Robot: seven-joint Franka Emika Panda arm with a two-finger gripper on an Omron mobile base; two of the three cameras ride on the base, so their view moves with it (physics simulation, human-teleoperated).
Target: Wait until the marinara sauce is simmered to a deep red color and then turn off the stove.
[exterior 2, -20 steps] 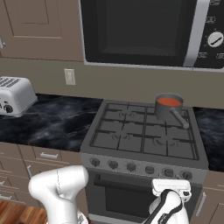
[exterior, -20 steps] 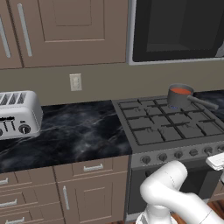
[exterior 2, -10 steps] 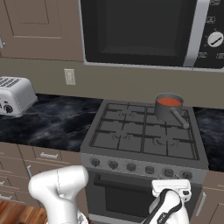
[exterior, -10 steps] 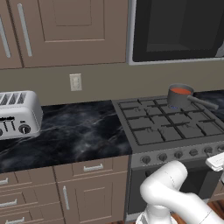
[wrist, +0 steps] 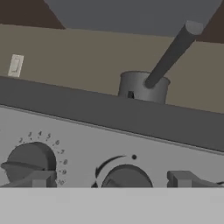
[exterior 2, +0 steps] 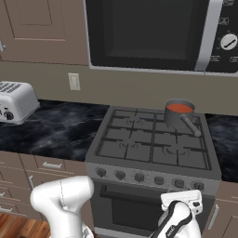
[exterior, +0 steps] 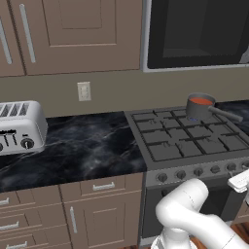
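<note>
The marinara sauce (exterior: 200, 101) (exterior 2: 179, 108) is an orange-red disc in a small grey saucepan (exterior 2: 176, 116) on the back right burner of the stove (exterior: 189, 141) (exterior 2: 153, 142). In the hand view, my gripper (wrist: 113, 179) is open. Its fingertips (wrist: 41, 178) stand wide apart on either side of a dark round knob (wrist: 127, 177) on the front panel, without touching it. The saucepan (wrist: 143, 86) shows above the panel's edge, seen from below, so the sauce is hidden there. In the right base view, the gripper's white body (exterior 2: 181, 201) sits low before the right knobs (exterior 2: 179, 183).
A second knob (wrist: 28, 159) sits left of the gripper. The saucepan's long handle (exterior 2: 190, 125) points toward the stove's front. A microwave (exterior 2: 153, 32) hangs above the range. A silver toaster (exterior: 19, 127) stands on the black marble counter (exterior: 87, 146) at left.
</note>
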